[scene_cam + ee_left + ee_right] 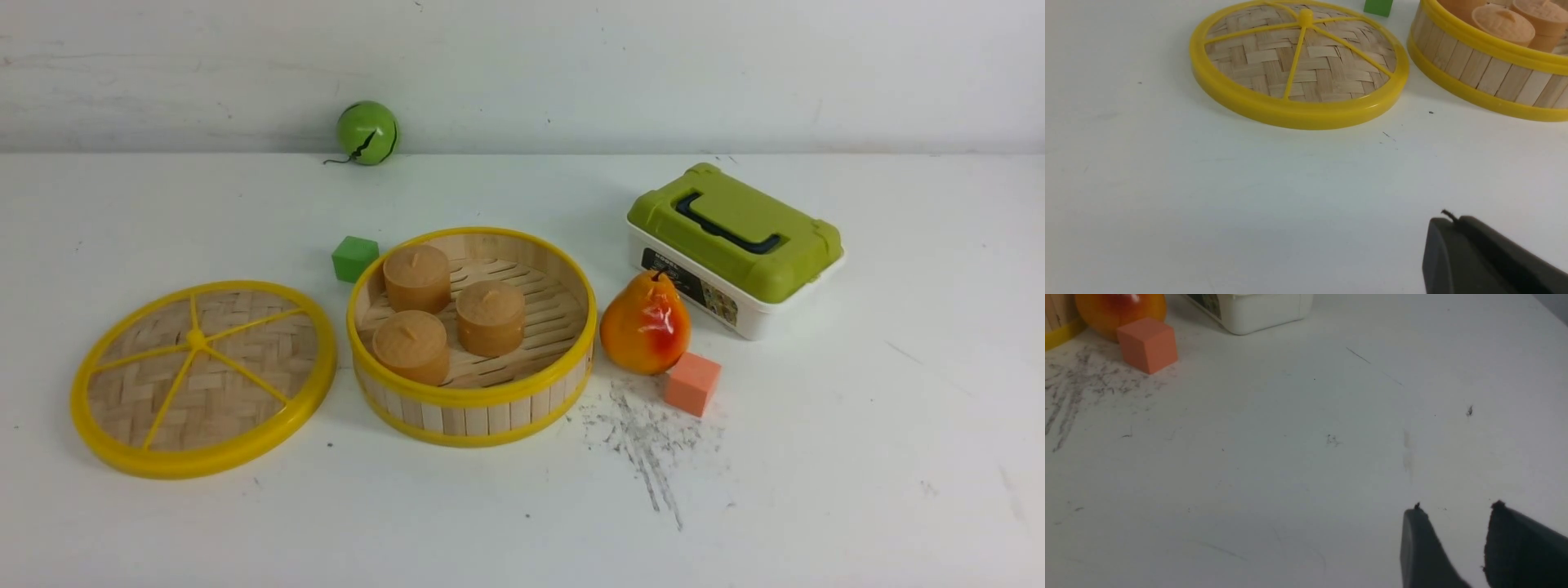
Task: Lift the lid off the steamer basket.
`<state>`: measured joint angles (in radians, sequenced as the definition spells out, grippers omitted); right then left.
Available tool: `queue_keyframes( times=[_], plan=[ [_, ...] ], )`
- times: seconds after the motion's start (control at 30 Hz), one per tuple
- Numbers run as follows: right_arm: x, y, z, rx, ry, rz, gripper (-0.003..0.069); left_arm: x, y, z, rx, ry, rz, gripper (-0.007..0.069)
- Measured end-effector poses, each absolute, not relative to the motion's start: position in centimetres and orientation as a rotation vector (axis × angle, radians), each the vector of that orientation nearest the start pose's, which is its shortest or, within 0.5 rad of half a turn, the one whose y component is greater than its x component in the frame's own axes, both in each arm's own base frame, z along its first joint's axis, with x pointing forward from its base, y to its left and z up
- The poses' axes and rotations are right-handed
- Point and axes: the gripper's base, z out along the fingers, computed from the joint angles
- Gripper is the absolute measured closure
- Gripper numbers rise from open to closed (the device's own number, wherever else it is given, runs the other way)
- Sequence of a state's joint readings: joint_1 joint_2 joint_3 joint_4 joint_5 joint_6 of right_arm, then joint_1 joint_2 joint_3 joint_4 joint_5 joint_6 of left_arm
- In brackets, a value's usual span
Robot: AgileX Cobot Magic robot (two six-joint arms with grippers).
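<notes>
The lid (202, 377), woven bamboo with a yellow rim and spokes, lies flat on the table left of the steamer basket (472, 336); it also shows in the left wrist view (1299, 63). The basket is uncovered and holds three tan buns (416, 278); its wall shows in the left wrist view (1478, 73). My left gripper (1447, 222) is shut and empty, over bare table short of the lid. My right gripper (1457, 512) is open and empty over bare table. Neither gripper shows in the front view.
A pear (645, 323) and an orange cube (692, 383) sit right of the basket. A white box with an olive-green lid (735, 247) stands behind them. A green cube (354, 258) and a green ball (367, 132) lie farther back.
</notes>
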<state>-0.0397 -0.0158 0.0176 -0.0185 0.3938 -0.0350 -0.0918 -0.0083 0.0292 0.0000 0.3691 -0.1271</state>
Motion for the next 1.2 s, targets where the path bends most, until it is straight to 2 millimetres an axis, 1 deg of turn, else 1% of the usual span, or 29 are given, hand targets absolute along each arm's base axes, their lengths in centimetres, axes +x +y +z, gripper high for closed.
queue_keyframes(
  times=[1.2],
  plan=[
    [5.16,-0.27,17.28,-0.007,1.880,-0.070,0.0419,5.26,-0.48,17.06,-0.033,1.876,-0.151,0.0622]
  ],
)
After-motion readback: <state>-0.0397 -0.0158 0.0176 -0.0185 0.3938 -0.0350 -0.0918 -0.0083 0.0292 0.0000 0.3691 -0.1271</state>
